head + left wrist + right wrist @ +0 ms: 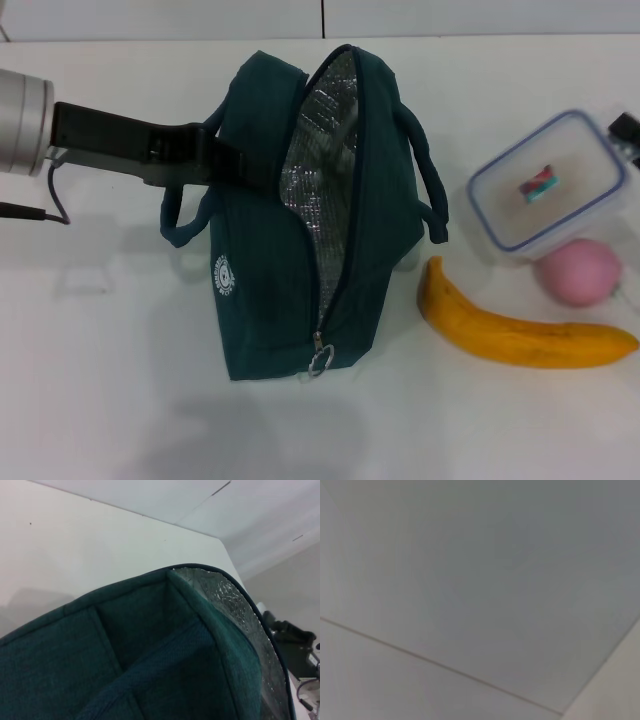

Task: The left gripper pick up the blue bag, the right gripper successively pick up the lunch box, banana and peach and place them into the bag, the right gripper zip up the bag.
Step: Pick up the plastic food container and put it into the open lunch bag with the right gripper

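The blue bag (260, 270) stands in the middle of the white table with its zipper open, showing the silver foil lining (325, 130). Its ring zipper pull (320, 360) hangs at the near end. My left gripper (235, 165) reaches in from the left and is shut on the bag's left side near the handle. The left wrist view shows the bag's fabric (125, 655) up close. The pink peach (578, 272) and the yellow banana (520, 335) lie to the right of the bag, and my right gripper holds the lunch box up there. A black part of my right gripper (625, 128) shows at the right edge beside the lunch box.
The white table (100, 380) extends left of and in front of the bag. A black cable (40, 210) trails from the left arm. The right wrist view shows only pale flat surfaces.
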Robot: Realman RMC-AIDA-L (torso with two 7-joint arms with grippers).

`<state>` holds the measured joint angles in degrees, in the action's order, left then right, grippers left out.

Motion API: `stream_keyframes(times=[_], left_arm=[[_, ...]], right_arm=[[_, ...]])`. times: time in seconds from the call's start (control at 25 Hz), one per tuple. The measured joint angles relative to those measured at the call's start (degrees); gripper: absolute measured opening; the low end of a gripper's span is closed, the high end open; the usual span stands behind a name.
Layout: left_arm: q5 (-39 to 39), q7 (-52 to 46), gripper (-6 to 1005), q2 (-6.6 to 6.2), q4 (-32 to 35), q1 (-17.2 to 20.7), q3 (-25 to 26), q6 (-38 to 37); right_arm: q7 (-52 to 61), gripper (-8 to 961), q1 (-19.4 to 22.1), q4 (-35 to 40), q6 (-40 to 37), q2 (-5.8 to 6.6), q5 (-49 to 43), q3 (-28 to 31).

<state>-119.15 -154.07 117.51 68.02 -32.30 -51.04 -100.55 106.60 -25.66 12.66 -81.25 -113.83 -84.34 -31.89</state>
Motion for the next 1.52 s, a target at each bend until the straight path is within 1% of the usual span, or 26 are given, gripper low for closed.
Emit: stream_keyframes(times=[0.16, 0.52, 0.76, 1.0, 1.16, 1.24, 1.4, 1.52], left_arm=[[-0.1, 0.0, 42, -0.01, 0.0, 0.1, 0.0, -0.1], [0.1, 0.0, 42, -0.09, 0.1, 0.1, 0.1, -1.3], [0.2, 0.0, 42, -0.09, 0.0, 0.0, 0.0, -1.4], [0.2, 0.0, 42, 0.03, 0.1, 0.0, 0.0, -1.4], [0.1, 0.0, 42, 0.09, 0.0, 0.0, 0.0, -1.4], [0.0, 0.0, 42, 0.09, 0.0, -0.1, 0.0, -1.4], [-0.1, 0.2, 42, 0.09, 0.0, -0.4, 0.0, -1.4], [-0.1, 0.6, 42, 0.17, -0.1, -0.8, -0.2, -1.4]], right_arm=[[0.0, 94, 0.9, -0.1, -1.7, 0.54, 3.1, 0.0], [0.2, 95, 3.2, -0.4, -3.9, 0.72, 8.8, 0.1], [0.4, 95, 3.4, -0.5, -7.3, 0.82, 10.0, 1.5], [2.6, 94, 2.6, -0.7, -11.6, 0.47, 12.4, 1.9], [3.7, 94, 0.9, -0.7, -14.2, 0.07, 14.2, 2.1], [4.1, 94, -0.6, -0.7, -15.8, -0.30, 15.2, 2.1], [5.2, 94, -4.9, -0.8, -18.1, -1.39, 15.5, 1.8], [5.6, 95, -8.8, -2.0, -19.1, -1.75, 15.3, 1.2]])
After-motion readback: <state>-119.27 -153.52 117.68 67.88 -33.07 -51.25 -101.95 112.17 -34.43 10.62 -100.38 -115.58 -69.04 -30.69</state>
